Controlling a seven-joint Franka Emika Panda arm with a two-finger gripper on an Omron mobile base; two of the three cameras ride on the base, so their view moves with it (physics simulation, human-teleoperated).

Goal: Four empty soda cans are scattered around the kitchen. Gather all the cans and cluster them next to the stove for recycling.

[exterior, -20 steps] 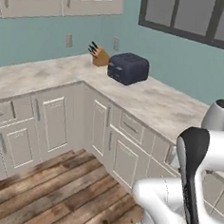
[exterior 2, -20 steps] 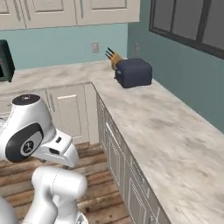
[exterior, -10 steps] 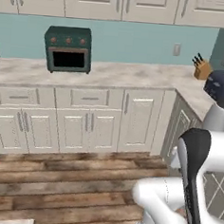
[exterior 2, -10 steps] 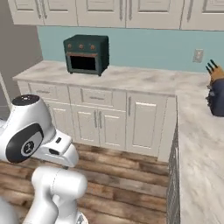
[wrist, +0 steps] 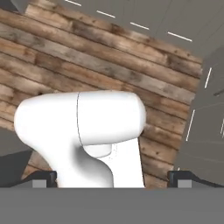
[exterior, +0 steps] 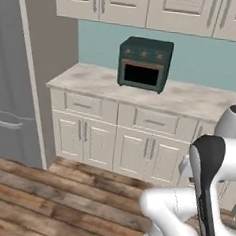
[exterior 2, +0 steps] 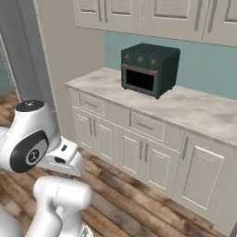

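The soda cans and the stove are out of view. In the hand view my gripper point(wrist: 112, 178) points down at the wooden floor point(wrist: 109, 61). Its two dark fingertips point(wrist: 41, 177) stand wide apart at the bottom edge, open, with nothing held between them. My arm is folded close over the base, at the lower right of the left base view and the lower left of the right base view.
A dark green toaster oven point(exterior: 144, 63) point(exterior 2: 149, 69) stands on a marble counter point(exterior: 192, 98) point(exterior 2: 203, 111) above cream cabinets point(exterior: 93, 135). A tall grey fridge point(exterior: 12, 81) stands at the left. Wooden floor point(exterior: 44, 194) lies in front of the cabinets.
The whole picture has swung left as the base turned: the corner with the toaster and knife block has gone, and the toaster oven and fridge have come in. The gripper stays open.
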